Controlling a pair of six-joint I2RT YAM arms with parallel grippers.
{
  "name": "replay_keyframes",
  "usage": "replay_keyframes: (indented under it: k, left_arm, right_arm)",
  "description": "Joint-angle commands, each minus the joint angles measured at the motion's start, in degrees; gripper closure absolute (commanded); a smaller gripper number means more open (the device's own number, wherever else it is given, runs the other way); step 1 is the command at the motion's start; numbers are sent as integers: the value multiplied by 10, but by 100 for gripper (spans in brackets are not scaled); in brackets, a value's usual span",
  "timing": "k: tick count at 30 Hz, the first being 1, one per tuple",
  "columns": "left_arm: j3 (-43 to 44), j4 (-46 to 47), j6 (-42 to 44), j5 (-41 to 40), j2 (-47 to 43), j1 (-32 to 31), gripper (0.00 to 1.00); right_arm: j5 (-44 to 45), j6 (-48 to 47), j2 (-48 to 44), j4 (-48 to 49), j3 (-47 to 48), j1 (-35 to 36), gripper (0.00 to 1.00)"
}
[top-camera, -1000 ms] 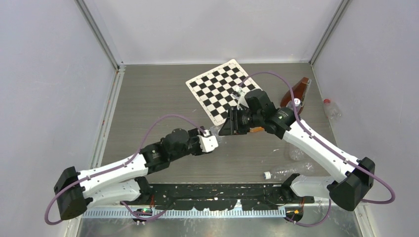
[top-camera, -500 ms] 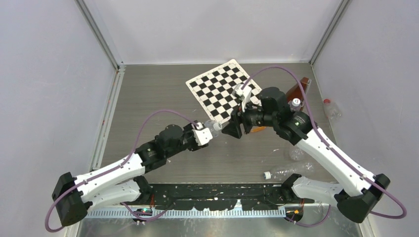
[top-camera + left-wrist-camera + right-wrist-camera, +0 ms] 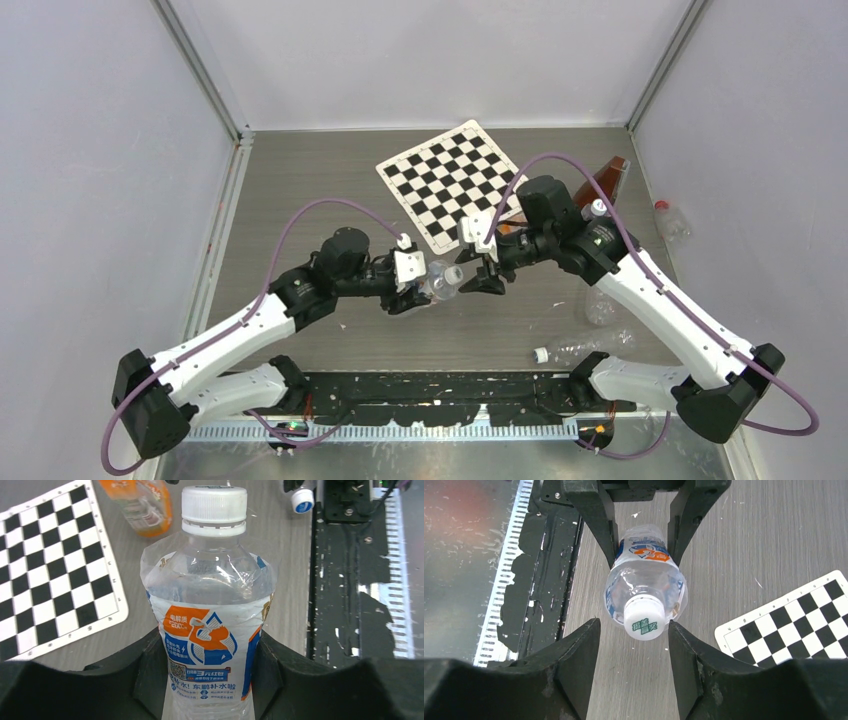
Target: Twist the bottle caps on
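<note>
A clear water bottle (image 3: 210, 620) with a blue and orange label is held off the table, my left gripper (image 3: 207, 641) shut on its body. A white bottle cap (image 3: 214, 507) sits on its neck. In the top view the bottle (image 3: 438, 283) lies nearly level, its cap (image 3: 453, 274) pointing right toward my right gripper (image 3: 487, 275). In the right wrist view the cap (image 3: 644, 620) faces the camera between the tips of my right gripper (image 3: 633, 625), which stands open with a gap on each side of the cap. The left fingers (image 3: 599, 515) flank the bottle (image 3: 644, 575) behind it.
A checkerboard mat (image 3: 445, 180) lies at the back centre. A brown bottle (image 3: 600, 183) is behind the right arm. A clear bottle (image 3: 672, 222) lies at the far right. Another clear bottle (image 3: 590, 345) with a white cap (image 3: 540, 354) lies near the right base.
My right gripper was closed round the bottle's cap end; its jaws have since spread and its wrist has turned. The left gripper keeps its hold on the bottle and has shifted slightly.
</note>
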Motion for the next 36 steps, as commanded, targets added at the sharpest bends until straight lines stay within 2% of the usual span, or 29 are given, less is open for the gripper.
replay_keyframes:
  k: [1,9,11,13,16,19,21,23,27,29,33,35,36]
  left_arm:
    - [24,8,-15,64,-1,2,100]
    - [26,17,-28,82,3,2,100]
    - [25,22,-32,81,2,2,100]
    - [22,36,-38,79,-2,2,100]
    - [15,65,-52,56,-8,1,100]
    - [2,103,-62,20,-9,-3,100]
    - [-7,121,-51,-30,-11,-20,100]
    - [-19,160,-31,-110,-16,-48,100]
    - [-63,256,23,-272,-17,-120,100]
    - [-79,304,59,-340,-7,-153,99]
    - [-107,399,100,-420,29,-192,97]
    - [-117,431,98,-442,44,-195,96]
    - [-121,441,93,-450,49,-195,95]
  right_arm:
    - [-35,-47,-7,-3,22,1,43]
    - [-52,-32,-1,-6,19,1,55]
    - [-52,-13,3,-6,20,1,72]
    - [-52,7,11,-18,27,1,82]
    - [-36,89,27,-24,34,2,88]
    - [6,195,33,-3,30,9,89]
    - [55,301,30,31,19,14,89]
    - [122,454,23,64,5,15,91]
    - [266,671,8,84,-17,16,98]
    - [323,757,6,78,-23,16,99]
    - [348,847,10,83,-31,16,99]
    - [367,850,7,84,-23,16,91]
    - [374,845,5,88,-19,16,79]
